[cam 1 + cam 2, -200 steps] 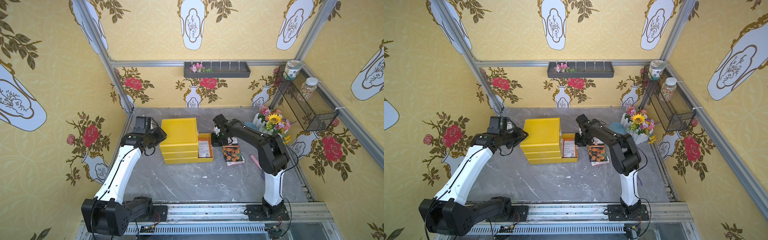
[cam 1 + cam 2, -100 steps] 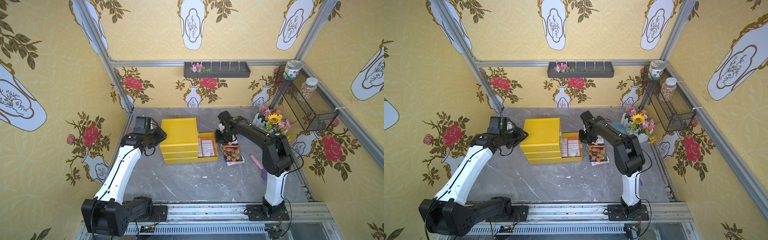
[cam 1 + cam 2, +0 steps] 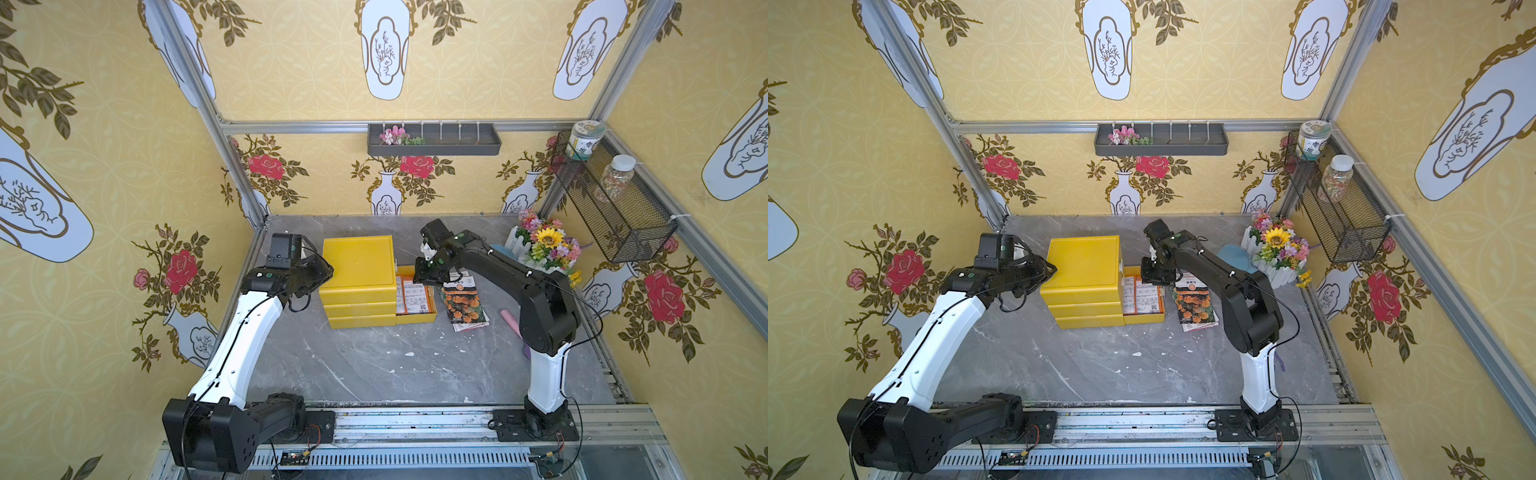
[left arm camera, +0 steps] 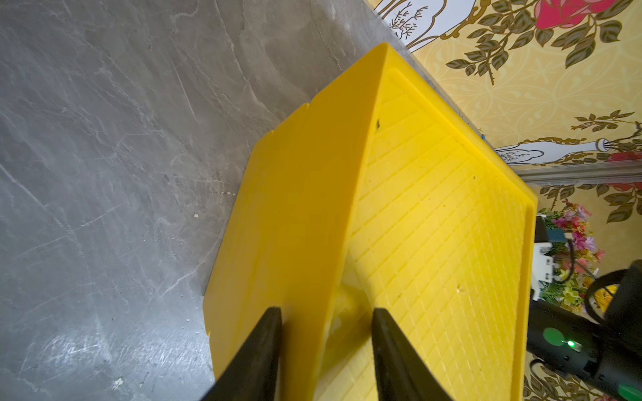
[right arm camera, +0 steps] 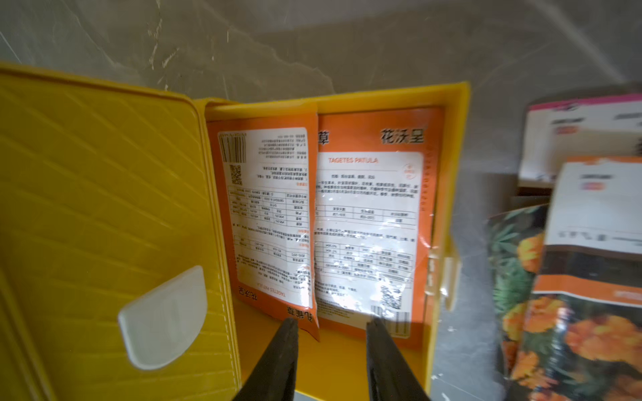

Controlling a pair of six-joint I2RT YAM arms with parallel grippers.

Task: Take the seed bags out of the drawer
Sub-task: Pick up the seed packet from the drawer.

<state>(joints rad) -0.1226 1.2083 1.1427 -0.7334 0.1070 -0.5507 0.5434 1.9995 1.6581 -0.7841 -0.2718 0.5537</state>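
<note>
A yellow drawer cabinet (image 3: 357, 262) (image 3: 1084, 262) stands mid-table. Its bottom drawer (image 3: 415, 318) (image 3: 1144, 319) is pulled out to the right. Two orange-backed seed bags (image 3: 415, 297) (image 3: 1142, 297) lie in it label side up, one (image 5: 267, 215) overlapping the other (image 5: 371, 225). More seed bags (image 3: 463, 303) (image 3: 1196, 307) (image 5: 569, 312) with orange flower prints lie on the table beside the drawer. My right gripper (image 3: 424, 276) (image 3: 1150, 276) (image 5: 331, 323) hangs open just over the drawer's far end, with nothing between its fingers. My left gripper (image 3: 326, 270) (image 3: 1050, 270) (image 4: 326, 312) is shut on the cabinet's top left edge.
A white planter of artificial flowers (image 3: 544, 245) stands at the back right. A pink handle (image 3: 511, 322) lies on the table under the right arm. A wire basket (image 3: 615, 199) with two jars hangs on the right wall. A dark tray (image 3: 434, 139) is fixed to the back wall.
The drawer slid a little farther out to the right. My right gripper went from shut to open and shifted back over the drawer. The left arm has not moved.
</note>
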